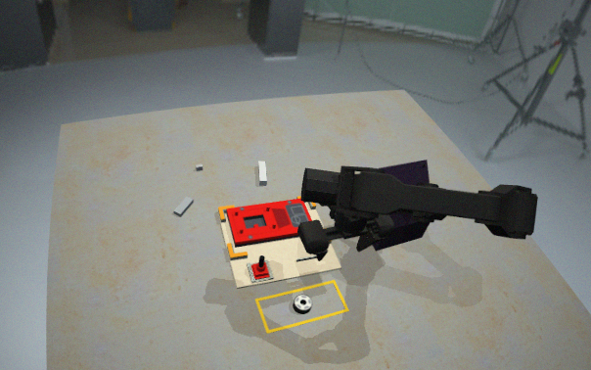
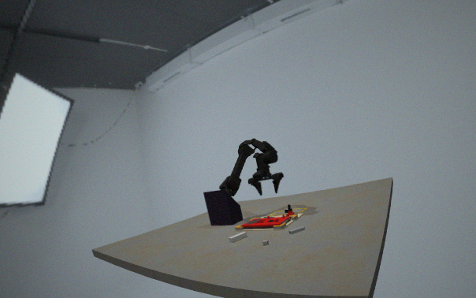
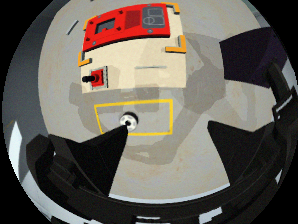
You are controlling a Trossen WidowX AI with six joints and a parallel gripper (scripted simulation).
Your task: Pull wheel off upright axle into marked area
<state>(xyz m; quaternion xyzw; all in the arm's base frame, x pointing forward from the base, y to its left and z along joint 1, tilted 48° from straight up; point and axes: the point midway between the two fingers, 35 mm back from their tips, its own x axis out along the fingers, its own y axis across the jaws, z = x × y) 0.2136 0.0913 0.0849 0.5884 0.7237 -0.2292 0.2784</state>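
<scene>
The black and white wheel [image 1: 302, 306] [image 3: 131, 120] lies flat on the table inside the yellow marked outline [image 1: 262, 315] [image 3: 171, 118], touching no line in the top view. The upright black axle [image 1: 261, 262] [image 2: 289, 207] [image 3: 89, 78] stands bare on its red base. My gripper [image 1: 341, 253] [image 2: 268, 193] [image 3: 169, 127] is wide open and empty, high above the table. In the wrist view the left fingertip overlaps the wheel's near edge, but the top view shows the fingers well away from it. The wheel is not distinguishable in the exterior view.
A cream board [image 1: 289, 268] [image 3: 120, 81] carries the red panel [image 1: 245, 237] [image 3: 127, 37], orange corner brackets and the axle's base. A white block [image 1: 262, 173] [image 2: 237, 237], a grey bar [image 1: 183, 206] [image 2: 297, 230] and a small cube [image 1: 199, 167] [image 2: 265, 243] lie beyond the board.
</scene>
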